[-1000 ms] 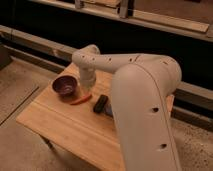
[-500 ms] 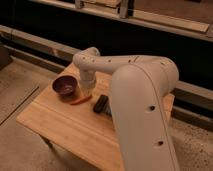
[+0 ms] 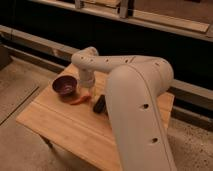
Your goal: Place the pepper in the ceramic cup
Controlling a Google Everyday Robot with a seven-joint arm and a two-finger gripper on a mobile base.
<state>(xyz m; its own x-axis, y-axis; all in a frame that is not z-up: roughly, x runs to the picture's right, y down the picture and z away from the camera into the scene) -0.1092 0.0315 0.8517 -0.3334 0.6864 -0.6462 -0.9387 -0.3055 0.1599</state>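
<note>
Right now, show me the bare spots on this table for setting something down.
Widest bare wood: the table's near-left stretch, in front of the dark bowl and the pepper. Crowded: the back middle, where the gripper hangs just above the pepper, a dark object beside it, the arm covering the right side.

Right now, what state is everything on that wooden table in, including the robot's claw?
pepper: lying flat on the table, beside the bowl, not in it.
dark bowl: upright, looks empty.
dark object: lying on the table, right of the pepper.
gripper: pointing down, low over the table just above the pepper.
table: level, carrying all three things.
</note>
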